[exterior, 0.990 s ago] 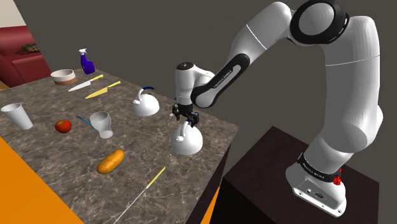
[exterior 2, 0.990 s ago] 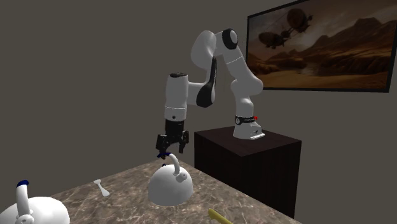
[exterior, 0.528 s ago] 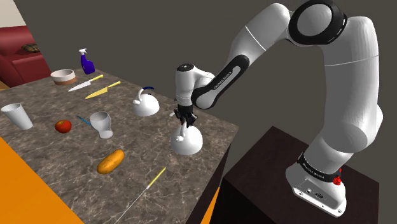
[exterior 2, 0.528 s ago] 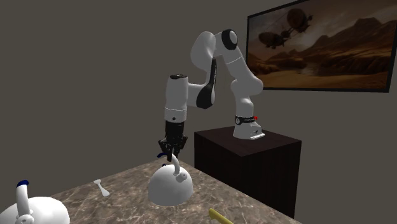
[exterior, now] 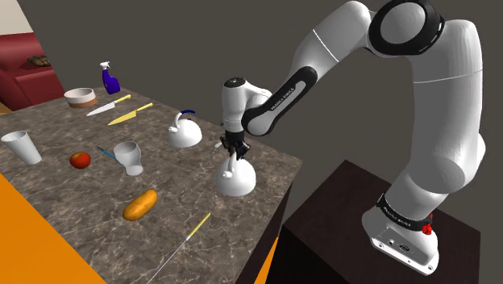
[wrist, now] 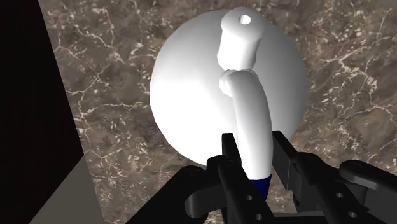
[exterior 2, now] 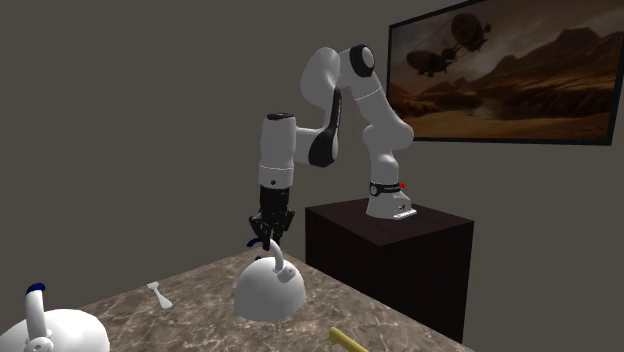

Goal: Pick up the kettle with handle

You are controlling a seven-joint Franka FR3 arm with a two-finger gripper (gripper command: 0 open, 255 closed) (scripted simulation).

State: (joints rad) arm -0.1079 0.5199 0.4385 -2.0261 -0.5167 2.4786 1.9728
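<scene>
Gripper (exterior: 234,148) pointing straight down, its two black fingers (wrist: 232,168) drawn narrow and clasping the arched handle (wrist: 252,121) of the white kettle (exterior: 235,179). In the wrist view we see the handle pinched between them, just above its dark blue end. Reading the shoulder view from left to right across the marbled table (exterior: 72,194), we meet a white cup (exterior: 20,147), a red fruit (exterior: 80,160), a round bowl (exterior: 81,97), a blue spray bottle (exterior: 109,79), two knives (exterior: 109,106), a pale goblet (exterior: 127,156), a bread loaf (exterior: 140,204) and a second kettle (exterior: 184,131) with a blue-topped handle. The clasped kettle comes next, directly beneath the gripper and near the table corner closest to the dark stand (exterior: 338,202). We cannot tell whether its base touches the surface. At the second exterior view's right, a framed landscape (exterior 2: 500,75) hangs on the wall.
</scene>
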